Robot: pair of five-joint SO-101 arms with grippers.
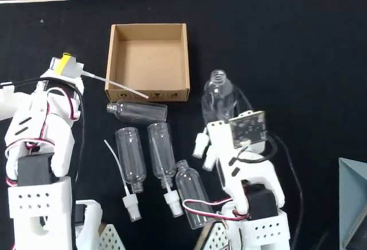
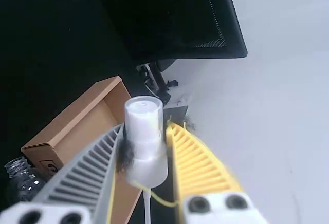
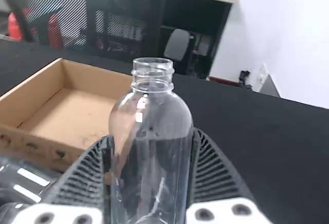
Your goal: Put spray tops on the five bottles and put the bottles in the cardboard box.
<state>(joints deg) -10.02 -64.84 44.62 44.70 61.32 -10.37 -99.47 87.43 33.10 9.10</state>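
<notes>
Spray top (image 2: 146,157) clamped btw the fingers of left gripper (image 2: 145,127), its thin tube (image 1: 114,84) sticking out over near corner of cardboard box (image 1: 146,94). Right gripper (image 3: 150,141) grips a bottle (image 3: 149,106) round the body, upright, neck open; box just beyond it, off to its left. Four other bottles (image 1: 136,112) lie flat on black table (image 1: 298,61) btw the two arms.

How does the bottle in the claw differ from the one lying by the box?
The held bottle stands upright; the lying bottle rests on its side by the box. The right claw grips the held bottle; the lying bottle is free on the table. Both are clear, with no top.
</notes>
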